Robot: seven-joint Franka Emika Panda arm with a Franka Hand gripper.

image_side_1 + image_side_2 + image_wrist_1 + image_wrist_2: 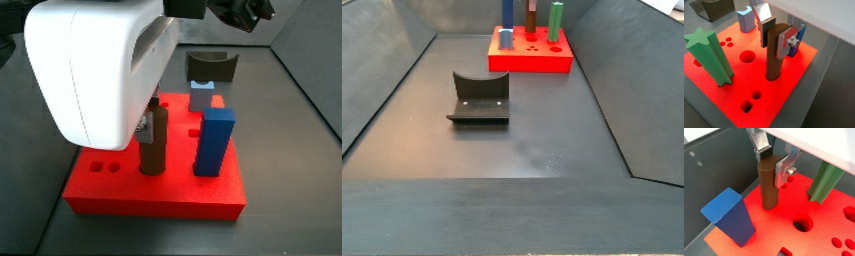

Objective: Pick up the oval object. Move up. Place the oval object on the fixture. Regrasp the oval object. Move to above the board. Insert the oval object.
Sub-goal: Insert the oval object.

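You see the oval object, a smooth brown round-sided peg, standing upright in the matte red board. Beside it rise a green star-topped peg and a blue square peg. The gripper hangs straight down over the board, its silver plates closed on the peg's top. The dark notched fixture sits well apart on the floor.

From my side view the arm's white housing hides part of the claw.
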